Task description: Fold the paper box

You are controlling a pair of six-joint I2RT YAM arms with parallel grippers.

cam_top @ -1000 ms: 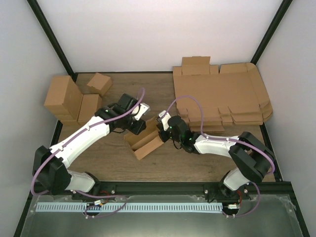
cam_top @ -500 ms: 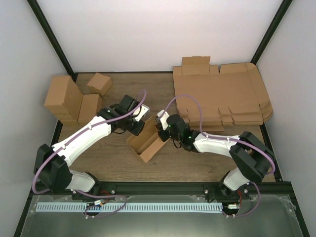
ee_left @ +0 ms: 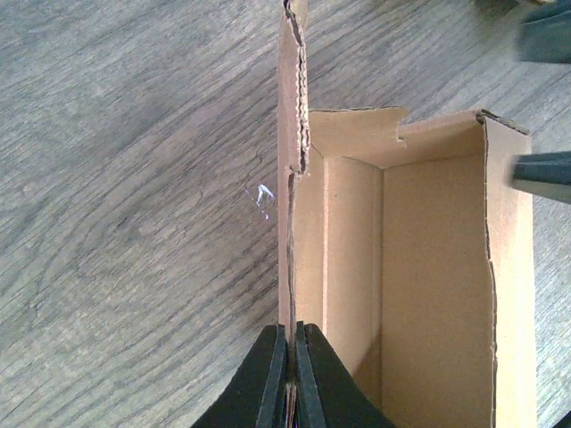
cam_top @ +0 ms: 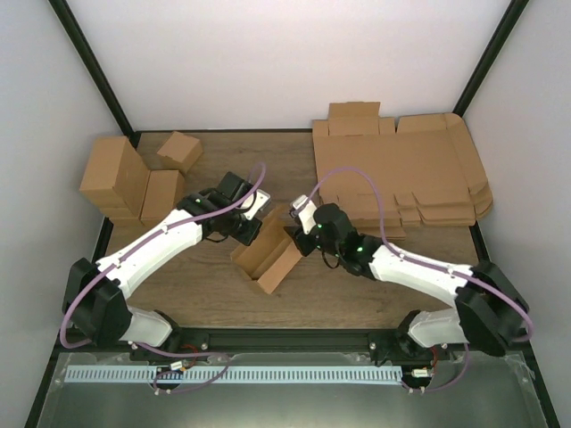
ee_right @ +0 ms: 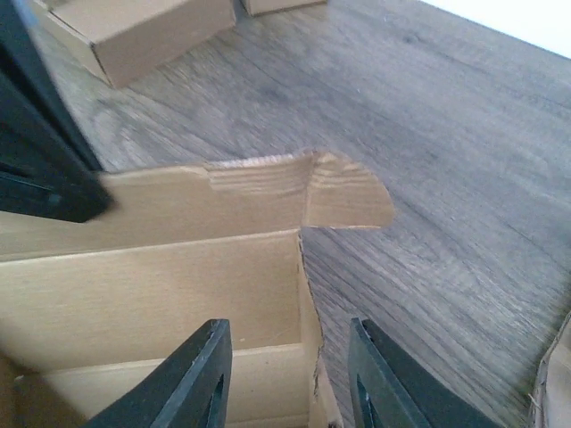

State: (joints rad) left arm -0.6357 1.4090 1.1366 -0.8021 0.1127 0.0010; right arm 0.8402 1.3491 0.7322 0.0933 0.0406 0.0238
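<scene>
The paper box sits near the ctr of the table, btwn the two arms. In the top view it lies diagonal, open side up, a long narrow trough w/ one short end toward the arm bases. The L gripper is at the box's long wall on the left side. In the L wrist view the L gripper is clenched on that wall, both black fingers pinching the thin cardboard edge. The wall stands upright, w/ the box's inside to one side and bare wood to the other. The R gripper is at the box's far end, opposite the L one. In the R wrist view the R gripper is released, fingers partly open and straddling the end corner of the box. The upright wall edge stands in the gap, and can't tell if it touches either finger. A small rounded tab sticks out past that corner, above the table. A pile of flat cardboard sheets lies at the far right, well apart from the box. A group of made-up boxes stands at the far left.
</scene>
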